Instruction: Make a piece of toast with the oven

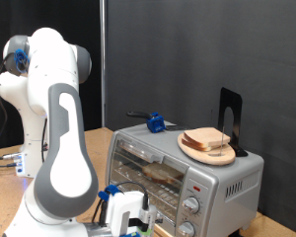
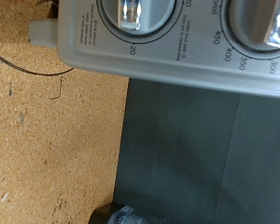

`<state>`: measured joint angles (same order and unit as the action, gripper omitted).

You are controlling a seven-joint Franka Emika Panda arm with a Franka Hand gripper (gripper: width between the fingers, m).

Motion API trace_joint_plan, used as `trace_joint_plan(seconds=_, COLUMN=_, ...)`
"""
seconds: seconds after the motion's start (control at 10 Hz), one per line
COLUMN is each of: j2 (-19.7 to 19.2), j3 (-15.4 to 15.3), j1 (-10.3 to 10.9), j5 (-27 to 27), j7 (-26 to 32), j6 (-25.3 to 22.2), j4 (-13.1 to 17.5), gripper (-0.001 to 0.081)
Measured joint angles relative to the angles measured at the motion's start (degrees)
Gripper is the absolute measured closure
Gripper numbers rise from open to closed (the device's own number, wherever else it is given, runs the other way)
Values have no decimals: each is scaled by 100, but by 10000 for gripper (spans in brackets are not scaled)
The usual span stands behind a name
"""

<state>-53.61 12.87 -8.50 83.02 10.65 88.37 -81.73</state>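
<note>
One white two-finger gripper [image 1: 128, 219], fully open, is hovering just before the silver toaster oven's [image 1: 173, 173] round knobs [image 2: 131, 11], tan bread slice [image 1: 209, 141] resting above; squaring up seems wise.

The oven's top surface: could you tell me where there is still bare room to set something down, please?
On the oven, bare metal shows on the top toward the exterior view's left, between the blue-handled tool and the plate. The right half is crowded: the plate carries the piece of toast, with a black stand right behind it. The gripper sits low before the oven's front.
</note>
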Motion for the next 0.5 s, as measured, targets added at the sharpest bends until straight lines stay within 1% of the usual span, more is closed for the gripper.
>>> trace_joint_plan(seconds=0.3, j2=-176, j3=-184, j1=43, j5=3, j7=173, j6=17, j4=135, gripper=-3)
trace_joint_plan(seconds=0.5, j2=-210, j3=-276, j1=154, j5=8, j7=198, j6=129, j4=144, gripper=-3)
